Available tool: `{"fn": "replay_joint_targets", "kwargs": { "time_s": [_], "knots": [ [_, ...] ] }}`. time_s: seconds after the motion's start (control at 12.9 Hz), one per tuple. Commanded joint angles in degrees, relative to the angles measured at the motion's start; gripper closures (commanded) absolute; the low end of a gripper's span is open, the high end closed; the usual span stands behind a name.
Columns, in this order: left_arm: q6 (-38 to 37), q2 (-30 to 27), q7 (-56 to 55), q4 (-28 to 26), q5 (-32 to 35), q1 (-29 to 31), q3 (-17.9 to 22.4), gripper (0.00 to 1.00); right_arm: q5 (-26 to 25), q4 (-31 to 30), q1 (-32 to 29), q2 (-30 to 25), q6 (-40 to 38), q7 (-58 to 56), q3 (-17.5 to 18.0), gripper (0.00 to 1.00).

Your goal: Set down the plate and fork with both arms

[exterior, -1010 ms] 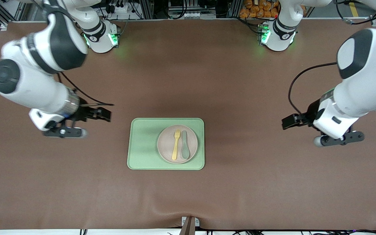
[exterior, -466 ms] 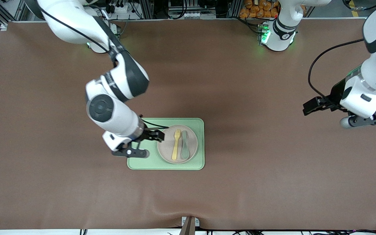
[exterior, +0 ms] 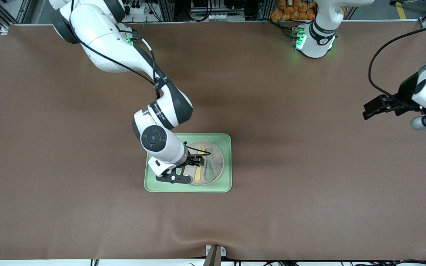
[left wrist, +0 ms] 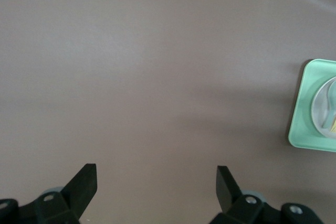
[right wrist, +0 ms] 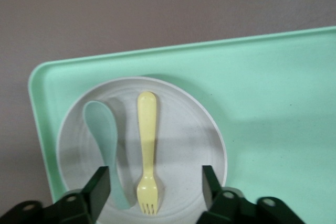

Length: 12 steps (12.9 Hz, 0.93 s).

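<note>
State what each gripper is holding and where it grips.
Nothing is held. The right gripper hangs open over the fork on the plate; the left gripper is open over bare table.

My right gripper [right wrist: 155, 184] hangs over the plate [right wrist: 178, 129], its parted black fingers [right wrist: 100, 184] looking like matt hard plastic. The plate has a dull off-white finish, faintly speckled, no shine. On it the fork [right wrist: 148, 150] looks like smooth pale-yellow plastic with a soft sheen; beside it the spoon [right wrist: 105, 140] is a matt grey-green, perhaps plastic too. The tray [right wrist: 273, 103] under them is light green, smooth, with a rubbery-looking matt skin and rounded rim. The table cover [exterior: 87, 207] is brown and matt, slightly wrinkled at its near edge. My left gripper [left wrist: 156, 182] waits, spread wide over that cover, fingers flat black. My arm shells are glossy white.
</note>
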Motion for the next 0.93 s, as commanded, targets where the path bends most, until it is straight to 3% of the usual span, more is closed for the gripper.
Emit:
{"fn": "replay_joint_targets", "kwargs": {
  "time_s": [0.0,0.31,0.85],
  "knots": [
    [-1.2,-2.9,2.3,-1.4,1.1,2.1,-0.9,0.0,-1.7,2.4,0.8,2.3,-0.9,1.4,-0.4,0.3],
    [-2.3,-3.9,2.3,-2.0,1.2,2.1,-1.1,0.0,-1.6,2.3,1.9,3.9,-0.8,1.5,-0.3,0.3],
    [-3.3,-4.3,3.0,-1.8,1.3,2.3,-1.0,0.0,-1.9,2.2,3.8,4.9,-1.0,2.5,-0.4,0.45]
  ]
}}
